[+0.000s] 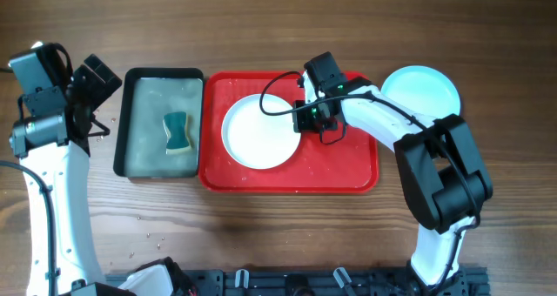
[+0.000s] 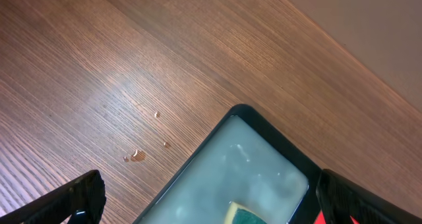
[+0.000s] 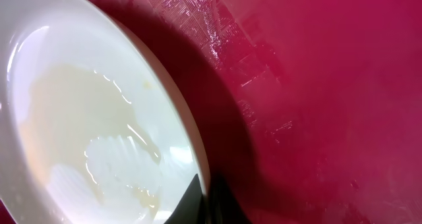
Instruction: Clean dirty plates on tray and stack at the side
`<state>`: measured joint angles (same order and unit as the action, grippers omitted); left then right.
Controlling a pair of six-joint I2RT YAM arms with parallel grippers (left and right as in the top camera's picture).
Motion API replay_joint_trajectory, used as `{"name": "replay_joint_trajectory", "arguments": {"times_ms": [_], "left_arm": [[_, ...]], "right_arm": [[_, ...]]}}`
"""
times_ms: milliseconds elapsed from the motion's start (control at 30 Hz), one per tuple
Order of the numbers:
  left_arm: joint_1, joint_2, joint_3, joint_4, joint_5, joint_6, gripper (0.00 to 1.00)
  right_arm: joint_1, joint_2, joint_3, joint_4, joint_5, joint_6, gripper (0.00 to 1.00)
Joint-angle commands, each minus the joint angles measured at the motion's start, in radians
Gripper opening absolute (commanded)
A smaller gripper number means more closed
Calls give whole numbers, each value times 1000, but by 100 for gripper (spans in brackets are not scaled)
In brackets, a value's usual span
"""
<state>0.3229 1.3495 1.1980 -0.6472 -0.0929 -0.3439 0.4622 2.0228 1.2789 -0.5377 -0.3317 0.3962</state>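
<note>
A white plate lies on the left half of the red tray. It is wet, with a yellowish film on it in the right wrist view. My right gripper is shut on the white plate's right rim; a dark finger lies on the rim, with the wet tray beside it. A light cyan plate sits on the table right of the tray. My left gripper is open and empty, hovering by the left side of the black tray.
The black tray left of the red tray holds cloudy water and a green-yellow sponge, also partly seen in the left wrist view. Water drops lie on the wooden table by its corner.
</note>
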Motion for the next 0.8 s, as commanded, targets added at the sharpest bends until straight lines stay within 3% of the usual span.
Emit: {"name": "replay_joint_trajectory", "arguments": {"times_ms": [0, 333, 633, 767], "left_arm": [[7, 5, 8, 0, -6, -16, 100], [7, 5, 8, 0, -6, -16, 100], [7, 5, 8, 0, -6, -16, 100], [7, 5, 8, 0, -6, -16, 100]], "right_arm": [[3, -2, 79, -89, 78, 8, 4], [17, -41, 280, -174, 153, 1, 4], [228, -41, 282, 95, 347, 105, 4], [340, -33, 282, 209, 575, 99, 4]]}}
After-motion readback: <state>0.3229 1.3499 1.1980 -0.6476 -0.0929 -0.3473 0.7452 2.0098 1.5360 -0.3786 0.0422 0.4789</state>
